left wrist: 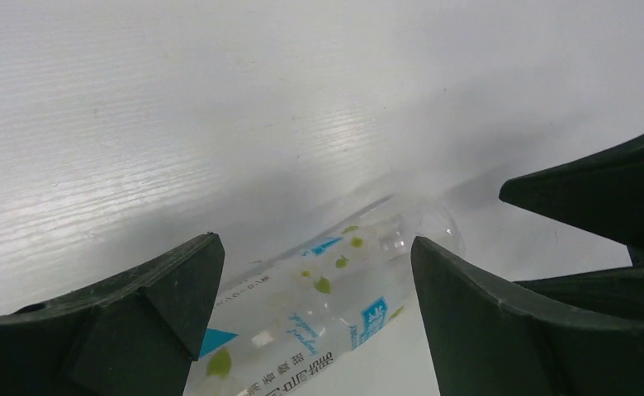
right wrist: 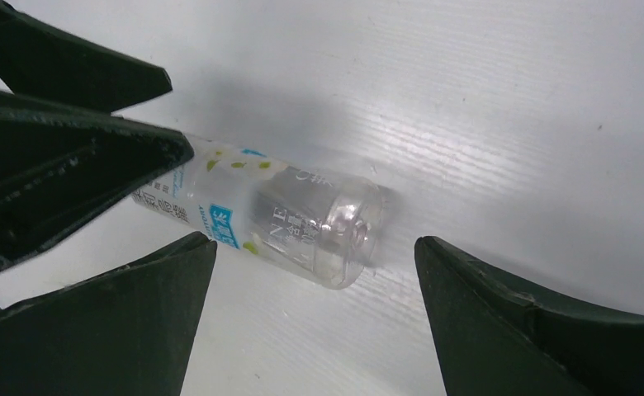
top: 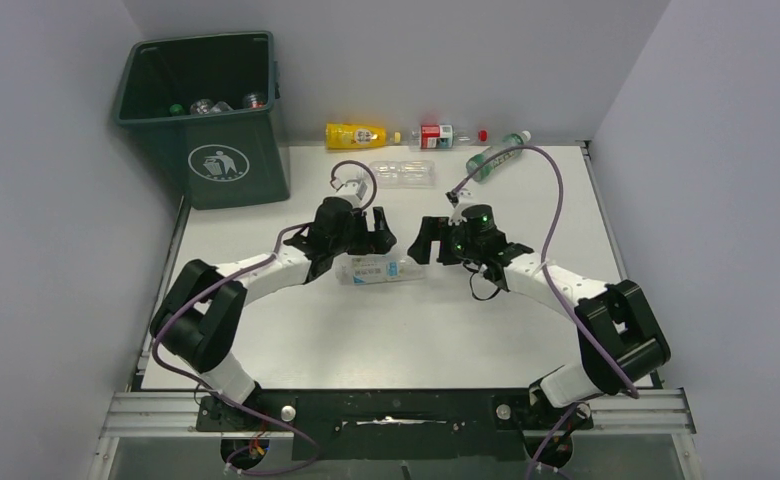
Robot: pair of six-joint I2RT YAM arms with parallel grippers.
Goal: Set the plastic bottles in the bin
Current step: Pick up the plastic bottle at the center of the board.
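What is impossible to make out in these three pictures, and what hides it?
Top view: the walls of the bin hide most of its inside, so the bottles there cannot be counted.
The labelled bottle's cap end: cut off by the bottom edge in the left wrist view, behind the left gripper in the right wrist view.
Its label text: too small from above, partly covered in wrist views.

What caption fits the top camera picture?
The left claw and right claw hang open over a clear bottle lying on the table; the green bin stands at back left.
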